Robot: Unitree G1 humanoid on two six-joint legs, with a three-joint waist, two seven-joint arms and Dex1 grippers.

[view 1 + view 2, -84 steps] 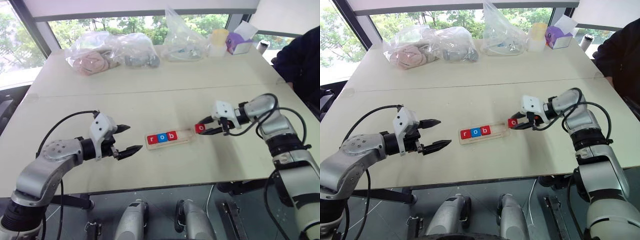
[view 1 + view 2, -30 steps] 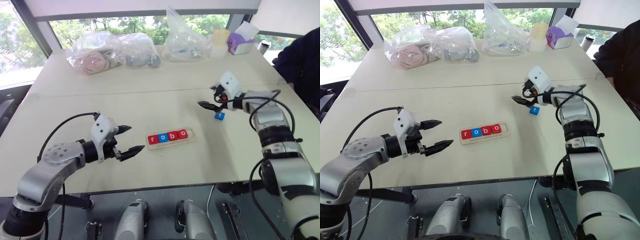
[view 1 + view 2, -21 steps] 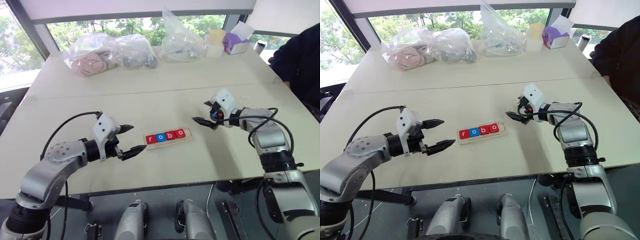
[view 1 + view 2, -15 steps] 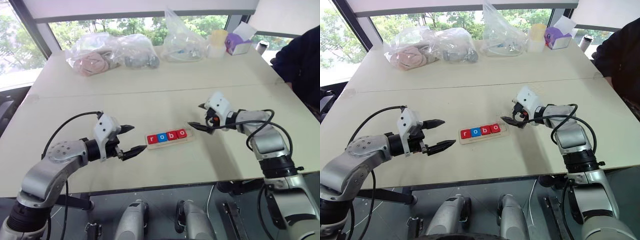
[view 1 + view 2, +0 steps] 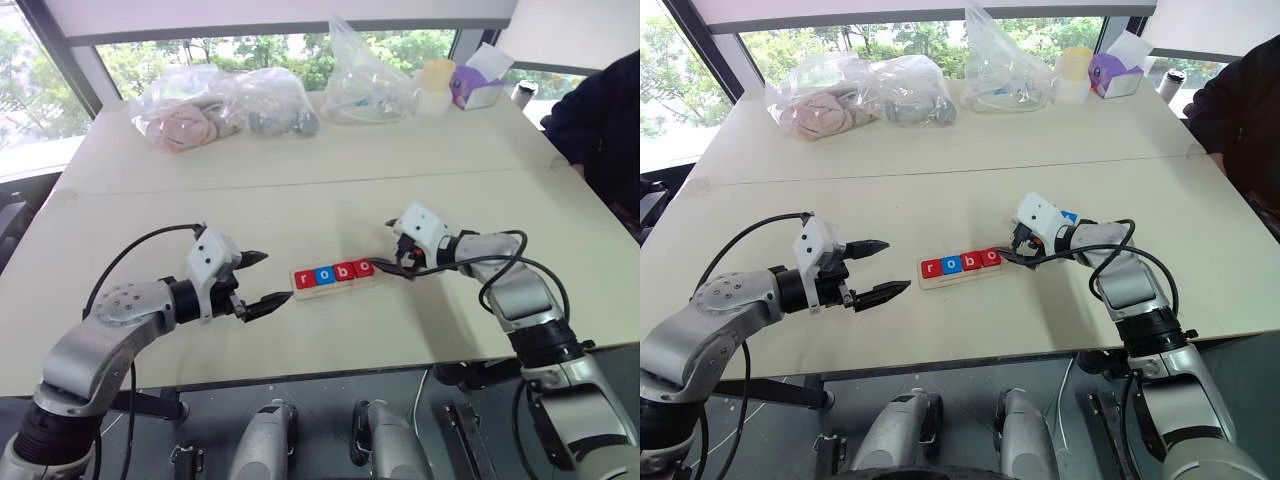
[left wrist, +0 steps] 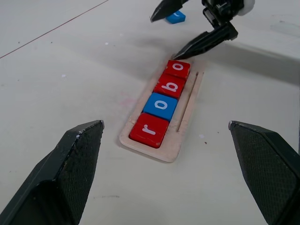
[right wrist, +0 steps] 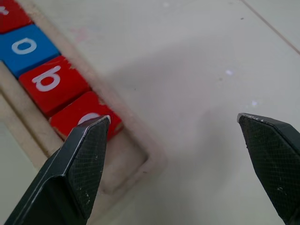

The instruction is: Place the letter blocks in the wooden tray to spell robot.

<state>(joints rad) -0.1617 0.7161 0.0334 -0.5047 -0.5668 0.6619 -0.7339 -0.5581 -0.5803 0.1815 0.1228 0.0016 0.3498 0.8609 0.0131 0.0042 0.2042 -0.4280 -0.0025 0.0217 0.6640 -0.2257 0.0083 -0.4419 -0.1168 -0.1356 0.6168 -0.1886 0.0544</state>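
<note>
The wooden tray [image 5: 337, 275] holds four letter blocks [image 6: 162, 98] reading r, o, b, o; a blue block [image 6: 176, 17] lies on the table at its 2 o'clock. The right gripper [image 5: 385, 261], wide open and empty, sits at the tray's 3 o'clock end. The left gripper [image 5: 262, 281], also wide open and empty, hovers at its 9 o'clock.

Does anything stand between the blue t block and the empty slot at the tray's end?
Only the right hand: it hovers open at the tray's end, one finger over the last o block beside the slot. The t block lies on the table behind it. Nothing else visible.
</note>
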